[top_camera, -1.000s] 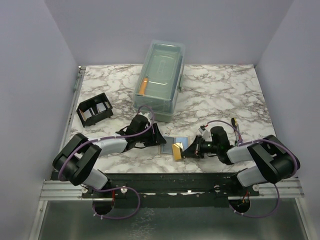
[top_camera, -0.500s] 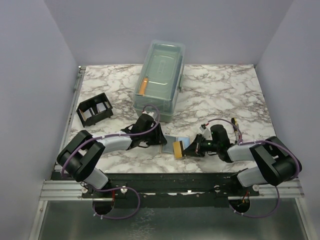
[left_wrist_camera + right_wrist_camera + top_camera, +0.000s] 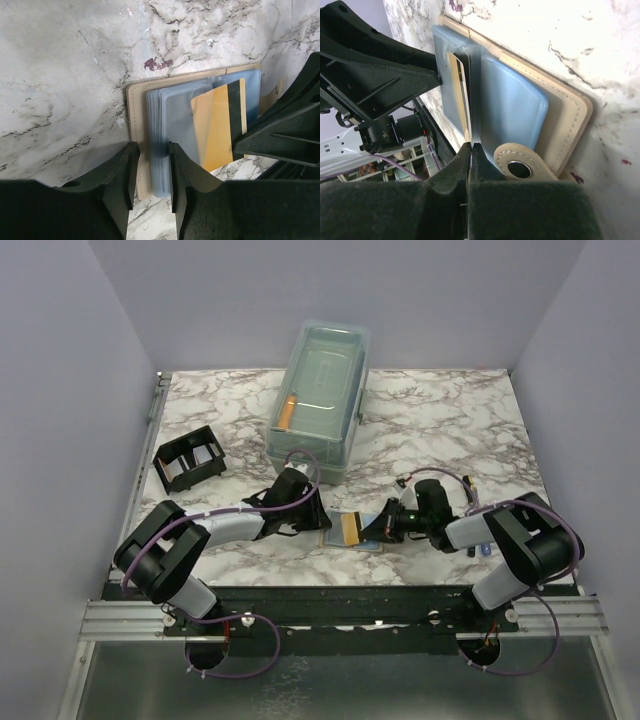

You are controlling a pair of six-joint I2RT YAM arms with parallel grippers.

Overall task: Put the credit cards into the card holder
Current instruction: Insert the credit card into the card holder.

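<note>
The card holder [image 3: 134, 120] is a tan wallet with clear blue sleeves [image 3: 175, 115], lying open on the marble near the front edge [image 3: 345, 543]. A gold credit card [image 3: 215, 125] with a black stripe sits partly between the sleeves, edge-on in the right wrist view [image 3: 463, 90]. My right gripper [image 3: 470, 146] is shut on that card's near edge and reaches in from the right [image 3: 378, 529]. My left gripper [image 3: 151, 150] straddles the sleeves' left edge; one finger touches them and a gap remains on the other side. In the top view it lies left of the wallet [image 3: 322, 525].
A large clear lidded box [image 3: 318, 400] with an orange item inside stands at the back centre. A black open-topped rack [image 3: 190, 462] holding light flat pieces sits at the far left. The wallet's tan snap tab [image 3: 520, 167] lies beside my right fingers.
My right gripper has moved toward the back with the gold card, bringing it between the wallet's sleeves. My left gripper has shifted slightly toward the wallet and its jaws have narrowed.
</note>
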